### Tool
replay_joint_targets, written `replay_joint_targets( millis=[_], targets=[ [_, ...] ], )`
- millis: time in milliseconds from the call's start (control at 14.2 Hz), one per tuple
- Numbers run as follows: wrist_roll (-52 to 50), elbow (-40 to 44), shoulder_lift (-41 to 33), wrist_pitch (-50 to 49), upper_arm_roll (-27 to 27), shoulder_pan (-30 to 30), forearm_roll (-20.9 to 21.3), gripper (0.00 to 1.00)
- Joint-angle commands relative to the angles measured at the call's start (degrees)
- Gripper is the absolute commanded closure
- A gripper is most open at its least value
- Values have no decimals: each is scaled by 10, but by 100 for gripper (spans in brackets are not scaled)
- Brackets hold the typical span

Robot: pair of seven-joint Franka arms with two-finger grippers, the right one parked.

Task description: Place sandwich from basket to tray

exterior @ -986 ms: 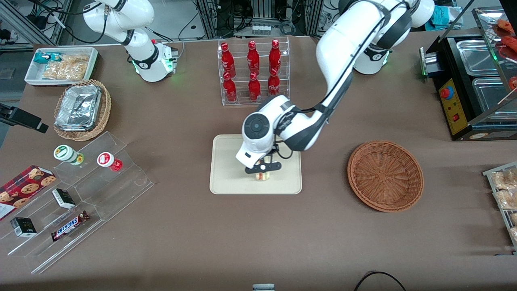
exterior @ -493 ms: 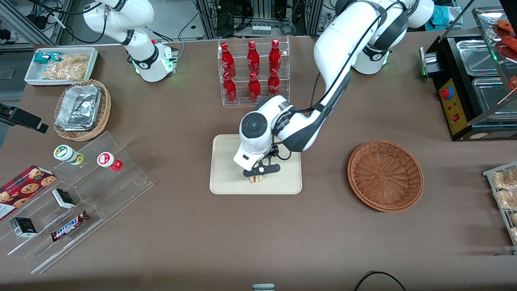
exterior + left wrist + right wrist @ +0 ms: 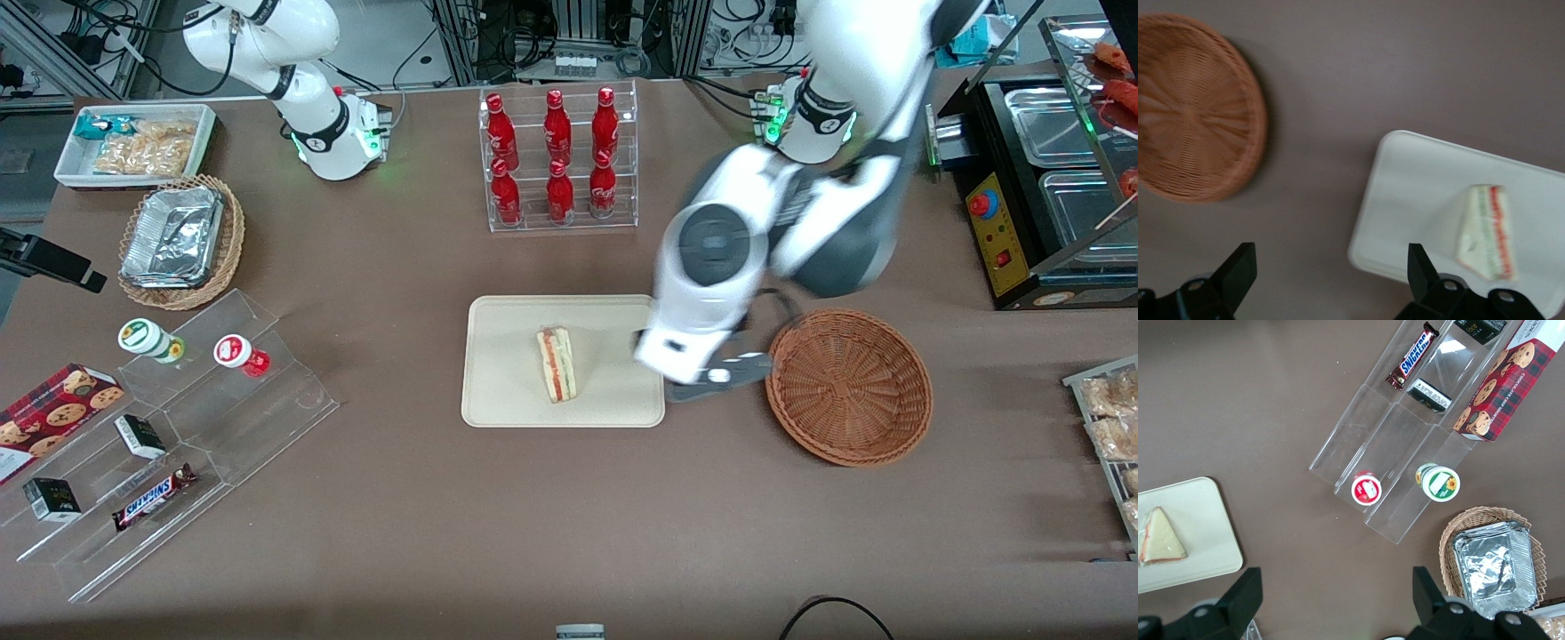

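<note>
On the tray [image 3: 507, 400], near its middle, the sandwich [image 3: 556, 364] is seen lying flat; the basket [image 3: 849, 386] is shown empty, so the transfer is judged complete. Above the tabletop [image 3: 569, 516], between tray and basket, the pincer [image 3: 718, 380] is held raised, its fingers spread apart and nothing gripped.

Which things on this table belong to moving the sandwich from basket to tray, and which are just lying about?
Part of the job:
sandwich, lying on the tray
tray
basket, with nothing in it
gripper, open, above the table between tray and basket

Just lying about:
red bottles in a clear rack
foil containers
Snickers bar
cookie box
</note>
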Motion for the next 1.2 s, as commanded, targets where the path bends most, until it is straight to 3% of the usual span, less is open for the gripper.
replay_joint_targets(
  millis=[0, 141, 282, 423, 704, 1127],
  targets=[
    [118, -72, -84, -58, -7, 60, 1, 0],
    [196, -77, -123, -114, -25, 115, 1, 0],
    [267, -86, -163, -151, -95, 209, 1, 0],
    [278, -99, -196, -165, -133, 255, 6, 0],
    [285, -175, -279, -155, -137, 283, -1, 0],
    [333, -163, -281, -157, -126, 296, -9, 0]
  ],
)
